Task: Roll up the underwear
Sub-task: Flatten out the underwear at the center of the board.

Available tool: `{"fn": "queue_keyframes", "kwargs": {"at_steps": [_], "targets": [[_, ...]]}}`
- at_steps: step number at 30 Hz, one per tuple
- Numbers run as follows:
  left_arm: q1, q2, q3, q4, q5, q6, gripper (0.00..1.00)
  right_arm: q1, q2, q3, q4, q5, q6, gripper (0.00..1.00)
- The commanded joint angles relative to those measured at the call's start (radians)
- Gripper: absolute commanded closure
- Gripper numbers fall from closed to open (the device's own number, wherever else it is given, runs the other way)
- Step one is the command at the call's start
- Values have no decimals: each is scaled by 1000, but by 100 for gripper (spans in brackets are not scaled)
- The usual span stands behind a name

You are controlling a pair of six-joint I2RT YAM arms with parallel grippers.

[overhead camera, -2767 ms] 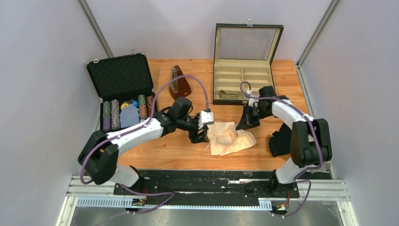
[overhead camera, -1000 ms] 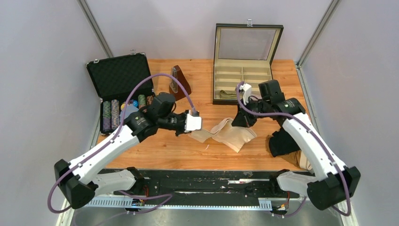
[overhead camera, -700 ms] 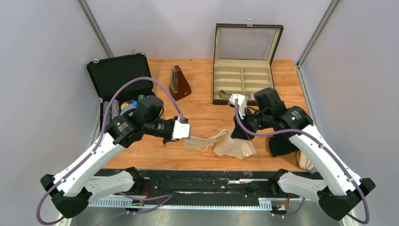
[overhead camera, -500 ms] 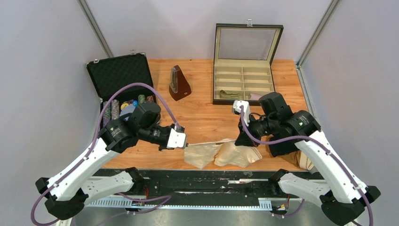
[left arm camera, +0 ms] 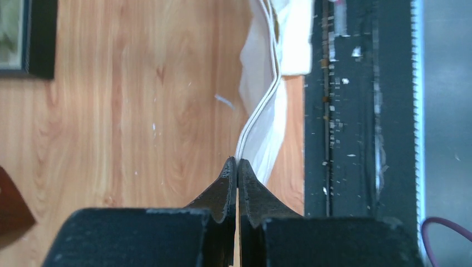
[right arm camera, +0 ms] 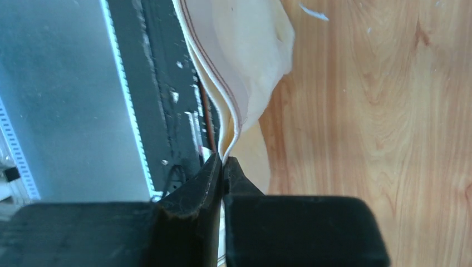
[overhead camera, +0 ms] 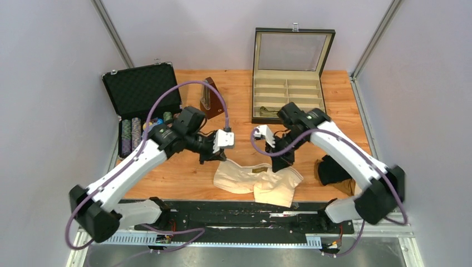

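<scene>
- My left jaws are pinched tight on the waistband of the cream-beige underwear, at its 9 o'clock end.
- My right jaws are pinched just as tight on the waistband's 3 o'clock end.
- The garment hangs between them at 6 o'clock above the worktop, by the near edge.
- At 4 o'clock lies a heap of black underwear.

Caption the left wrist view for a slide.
Left gripper shut on the waistband of the cream underwear, over the wooden table.
</scene>
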Motion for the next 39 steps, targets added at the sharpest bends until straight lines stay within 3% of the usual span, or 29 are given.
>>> {"fn": "queue_keyframes", "kwargs": {"at_steps": [1, 10, 15, 17, 19, 21, 23, 25, 26, 27, 29, 31, 35, 39], "targets": [[97, 175, -34, 169, 31, -65, 100, -72, 217, 86, -16, 17, -207, 100], [213, 495, 45, 406, 20, -188, 100, -212, 665, 414, 42, 36, -204, 93], [243, 637, 92, 462, -69, -271, 100, -243, 784, 517, 144, 123, -141, 69], [267, 668, 108, 463, -95, -301, 100, -261, 796, 567, 167, 146, -88, 52], [292, 680, 116, 461, -107, -324, 100, -288, 755, 589, 195, 134, -51, 40], [309, 680, 109, 460, -112, -338, 100, -300, 640, 530, 286, 111, -20, 37], [319, 688, 117, 436, -108, -346, 100, -299, 398, 341, 502, 47, 14, 30], [323, 698, 143, 381, -100, -343, 100, -287, 189, 87, 769, -69, 42, 3], [326, 699, 152, 358, -92, -338, 100, -269, 106, -46, 905, -108, 83, 0], [331, 698, 166, 308, -89, -324, 100, -233, 51, -137, 1004, -112, 116, 0], [337, 694, 179, 254, -88, -288, 100, -138, 33, -197, 1004, -146, 80, 0], [342, 712, 197, 231, -72, -260, 100, -36, 88, -170, 909, -179, 10, 12], [345, 835, 312, 121, 12, -269, 100, 105, 286, -51, 872, -185, -12, 41], [365, 880, 292, 151, 70, -362, 100, 203, 419, 3, 937, -161, -66, 47]]}}
